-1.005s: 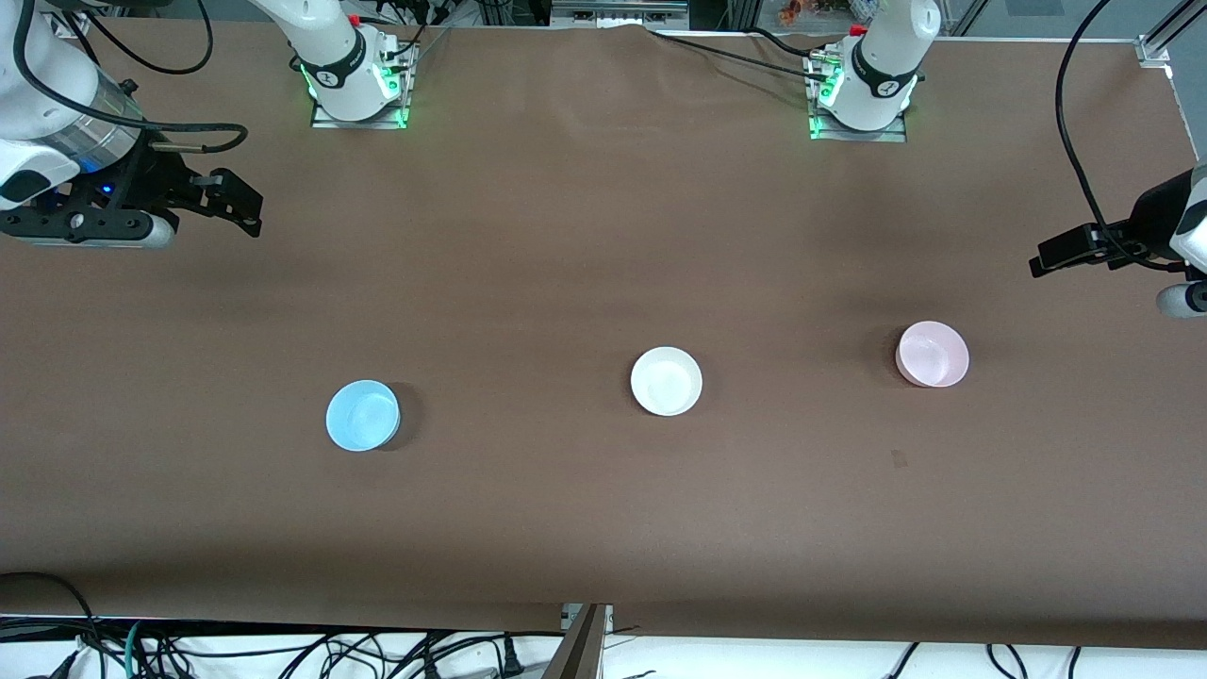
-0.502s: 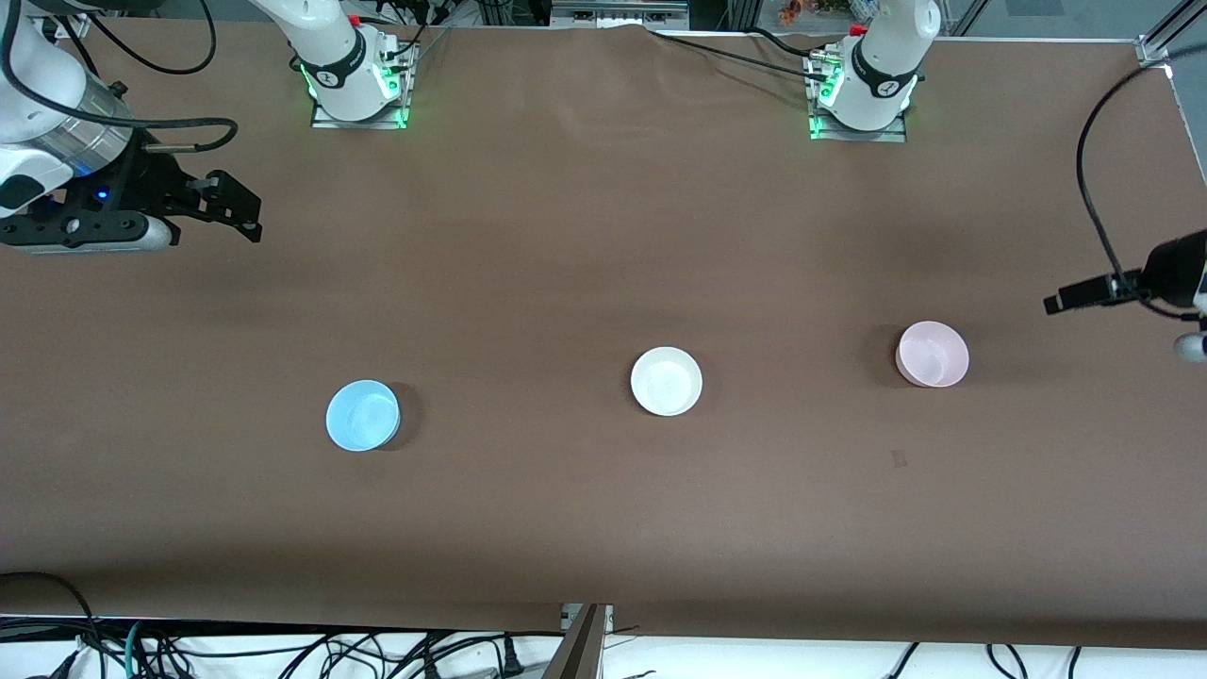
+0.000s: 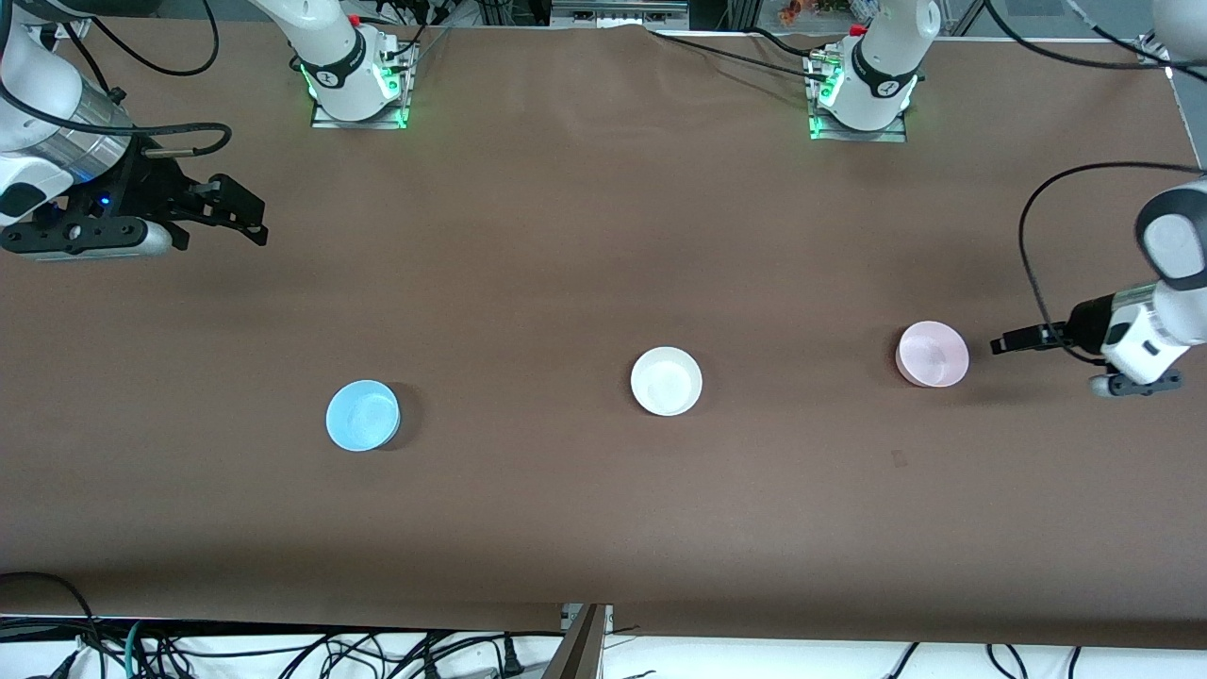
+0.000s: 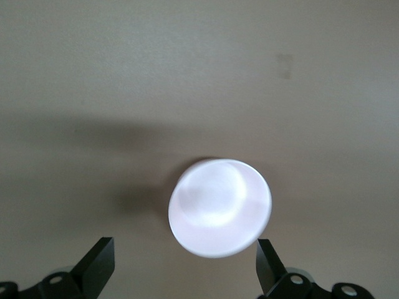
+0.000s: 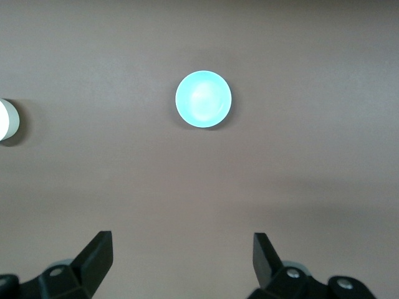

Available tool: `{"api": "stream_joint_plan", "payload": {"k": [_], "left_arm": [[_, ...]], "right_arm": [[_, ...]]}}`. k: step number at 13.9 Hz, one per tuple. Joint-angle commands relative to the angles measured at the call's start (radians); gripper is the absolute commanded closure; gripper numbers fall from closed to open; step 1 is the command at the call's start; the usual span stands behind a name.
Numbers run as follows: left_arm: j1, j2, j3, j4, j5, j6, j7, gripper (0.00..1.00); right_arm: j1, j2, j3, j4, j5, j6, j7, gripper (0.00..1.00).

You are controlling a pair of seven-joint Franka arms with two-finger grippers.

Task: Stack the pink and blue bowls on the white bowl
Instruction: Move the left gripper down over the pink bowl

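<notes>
3 bowls sit apart, the white bowl point(image 3: 666, 381) between the blue bowl point(image 3: 362, 415) and pink bowl point(image 3: 932, 354), but the left gripper point(image 3: 1001, 344), jaws apart, has swung down beside the pink, likely starting its pickup, while the right gripper point(image 3: 247, 209), also spread, waits.

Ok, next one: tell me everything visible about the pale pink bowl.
The small round pale pink plastic bowl is shallow, plain and glossy, upright and empty. It rests on the brown table toward the left arm's end, apart from the white bowl. Nothing touches it. The left gripper hangs beside it, fingers open, and the left wrist view shows the bowl just ahead of them.
</notes>
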Motion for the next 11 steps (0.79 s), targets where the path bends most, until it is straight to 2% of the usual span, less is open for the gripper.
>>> {"api": "stream_joint_plan", "payload": {"k": [1, 5, 11], "left_arm": [[0.0, -0.022, 0.003, -0.097, -0.028, 0.112, 0.066, 0.0], [-0.012, 0.007, 0.001, -0.173, -0.03, 0.251, 0.083, 0.01], [-0.029, 0.058, 0.001, -0.185, -0.044, 0.311, 0.189, 0.19]], "right_arm": [[-0.006, 0.005, 0.006, 0.038, 0.009, 0.0, -0.016, 0.01], [-0.014, 0.014, 0.001, 0.04, 0.014, 0.0, -0.016, 0.01], [-0.012, 0.014, 0.003, 0.04, 0.006, -0.002, -0.012, 0.01]]}}
